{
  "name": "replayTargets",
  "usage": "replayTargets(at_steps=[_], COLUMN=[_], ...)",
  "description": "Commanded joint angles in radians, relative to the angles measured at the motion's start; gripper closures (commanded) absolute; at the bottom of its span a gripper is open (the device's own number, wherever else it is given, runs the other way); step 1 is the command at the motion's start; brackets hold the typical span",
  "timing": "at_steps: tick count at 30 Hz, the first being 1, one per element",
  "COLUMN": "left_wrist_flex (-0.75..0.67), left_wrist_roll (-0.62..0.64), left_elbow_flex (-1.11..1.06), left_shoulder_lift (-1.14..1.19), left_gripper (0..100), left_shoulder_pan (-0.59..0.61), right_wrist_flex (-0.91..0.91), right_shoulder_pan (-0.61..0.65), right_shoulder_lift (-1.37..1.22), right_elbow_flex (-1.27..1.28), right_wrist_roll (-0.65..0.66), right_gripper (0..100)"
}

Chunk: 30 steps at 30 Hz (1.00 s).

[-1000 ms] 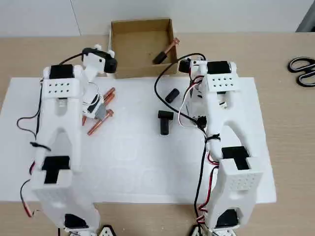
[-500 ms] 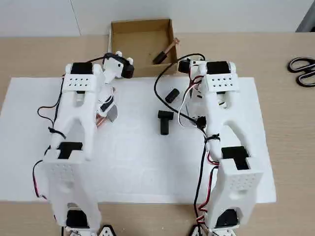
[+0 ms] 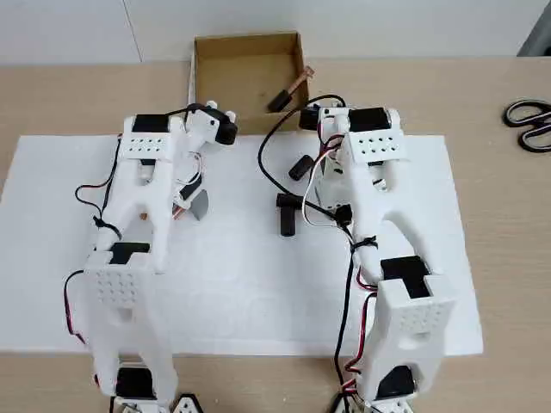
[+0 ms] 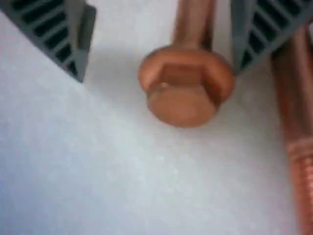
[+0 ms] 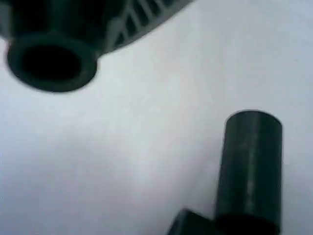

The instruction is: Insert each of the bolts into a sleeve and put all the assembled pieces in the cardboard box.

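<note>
A copper bolt [image 4: 185,85] lies head-on between the two grey fingers [image 4: 63,34] of my left gripper [image 4: 159,71]. That gripper is open around the bolt, low over the white mat. A second bolt [image 4: 293,147] lies alongside. In the high view the left gripper [image 3: 194,202] covers the bolt pile. My right gripper [image 3: 320,168] holds a black sleeve [image 3: 300,166], whose open end [image 5: 49,63] shows close up. Two touching black sleeves lie just nearer. One assembled piece [image 3: 288,90] rests in the cardboard box [image 3: 207,86].
The white mat [image 3: 232,292] covers the table's middle, with bare mat in front of both arms. Scissors [image 3: 529,120] lie at the far right edge. A black cable [image 3: 267,163] loops from the right arm over the mat near the sleeves.
My left arm has swung right and down over the bolt pile, which it now hides. The right arm has shifted slightly left toward the upper sleeve. The sleeves on the mat stayed put.
</note>
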<state>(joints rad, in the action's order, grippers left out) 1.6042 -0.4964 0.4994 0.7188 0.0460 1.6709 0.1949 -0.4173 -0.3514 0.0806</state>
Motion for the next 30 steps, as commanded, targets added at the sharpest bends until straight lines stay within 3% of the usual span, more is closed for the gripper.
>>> replayTargets(at_steps=[1,5,13,18,30], left_wrist_flex=[-0.015,-0.011,-0.008,-0.003,0.146], left_wrist_roll=[-0.003,0.000,0.021,0.021,0.032], left_elbow_flex=[0.051,0.084,0.099,0.111,0.260], left_shoulder_lift=[0.005,0.037,0.057,0.052,0.052], left_gripper=[83,89,89,100,100], left_shoulder_pan=[0.003,0.003,-0.002,-0.005,-0.049], right_wrist_flex=[0.005,0.007,0.008,0.008,0.008], right_shoulder_pan=[0.010,0.010,0.010,0.010,0.010], right_shoulder_lift=[0.073,0.073,0.073,0.073,0.076], right_elbow_flex=[-0.005,-0.005,-0.005,-0.005,-0.005], right_wrist_roll=[0.011,0.011,0.011,0.011,0.011], right_gripper=[99.5,99.5,99.5,99.5,99.5])
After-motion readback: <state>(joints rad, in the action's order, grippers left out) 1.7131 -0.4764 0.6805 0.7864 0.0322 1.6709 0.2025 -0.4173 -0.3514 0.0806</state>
